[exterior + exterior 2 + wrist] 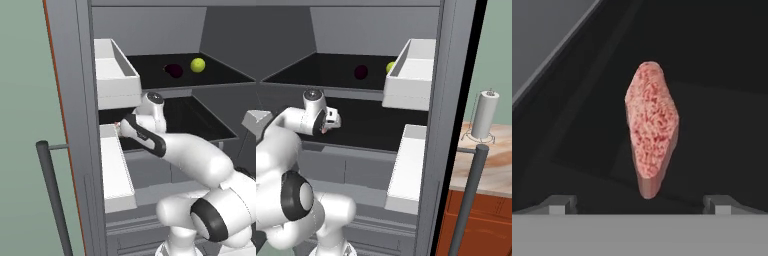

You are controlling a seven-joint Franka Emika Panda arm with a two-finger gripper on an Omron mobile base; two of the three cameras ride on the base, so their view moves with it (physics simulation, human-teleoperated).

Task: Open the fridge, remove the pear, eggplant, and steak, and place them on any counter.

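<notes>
Hand view: flat pinkish-red marbled steak (pixel 651 127) lies centre frame on dark fridge shelf (pixel 722 75), long axis running top-to-bottom, dead ahead betw. wide-apart claw (pixel 640 204) tips (nothing gripped)
</notes>
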